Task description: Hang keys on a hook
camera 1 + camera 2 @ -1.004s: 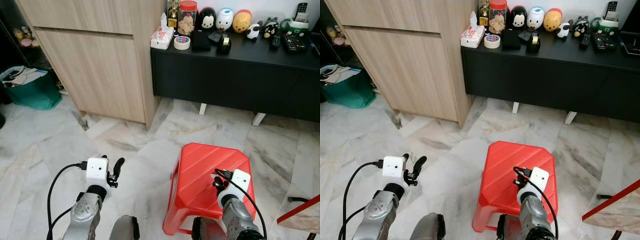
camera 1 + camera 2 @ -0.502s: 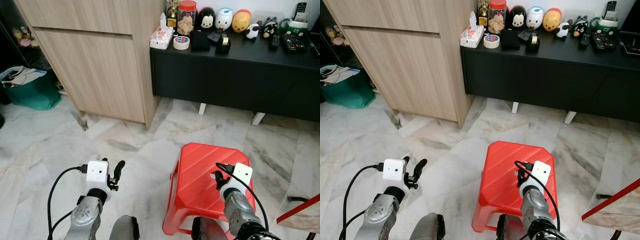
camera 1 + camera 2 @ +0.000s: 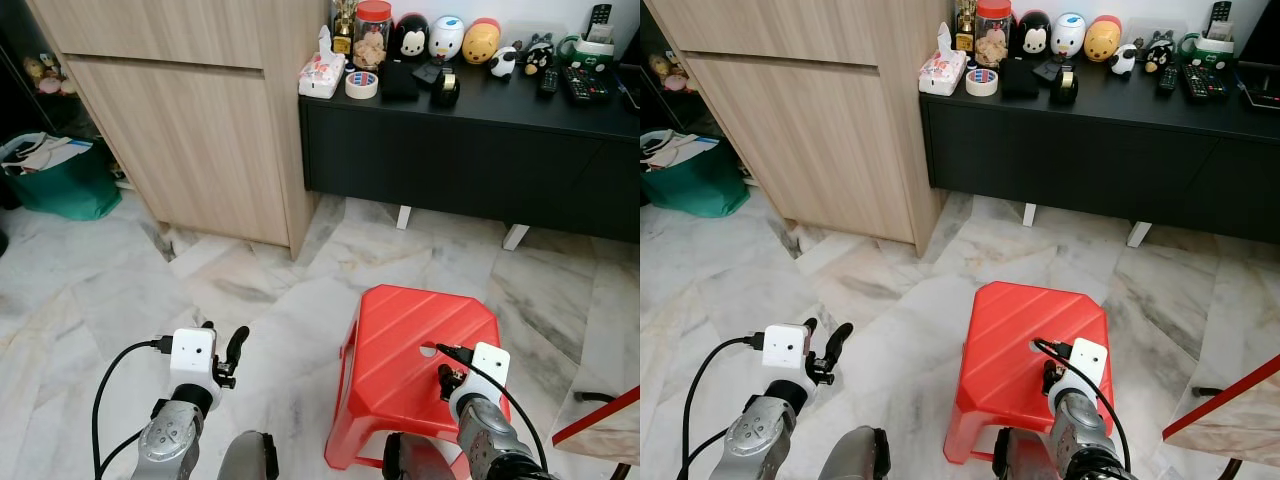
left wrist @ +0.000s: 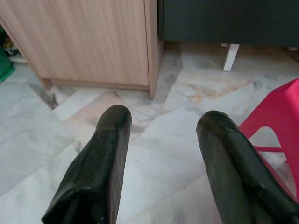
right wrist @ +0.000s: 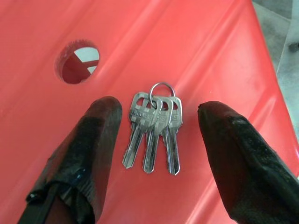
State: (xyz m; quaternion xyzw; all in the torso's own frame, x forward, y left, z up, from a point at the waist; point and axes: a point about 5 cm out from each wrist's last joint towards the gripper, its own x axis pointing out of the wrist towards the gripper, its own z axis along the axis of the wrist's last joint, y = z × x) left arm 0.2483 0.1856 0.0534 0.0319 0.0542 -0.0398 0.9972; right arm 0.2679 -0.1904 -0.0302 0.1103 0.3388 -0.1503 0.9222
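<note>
Right tool (image 5: 156, 135) hovers over the red stool (image 3: 400, 340), fingers spread wide, holding nothing. Keys (image 5: 153, 130): three silver ones on a ring, lying flat on the stool's seat, between the two fingers, not touched. Round hole (image 5: 77, 62) in the seat sits just beside them.

Left tool (image 4: 161, 154) is out over the floor (image 3: 90, 290) to the left of the stool, also wide open and empty.

Floor is pale marble tile with grey and tan veining. Light wood cabinet (image 3: 190, 110) stands ahead on the left. A low black table (image 3: 470, 150) butts against its right side, standing on white legs. On the table top: tissue box (image 3: 324, 72), roll of tape (image 3: 361, 85), clear jar with red lid (image 3: 373, 35), a row of round cartoon figures (image 3: 447, 38), remote controls (image 3: 583, 85) at the far right end. Green bin (image 3: 62, 180) with papers in it sits on the floor at the far left. A red-edged object pokes in at the bottom right corner; can't tell what it is.
</note>
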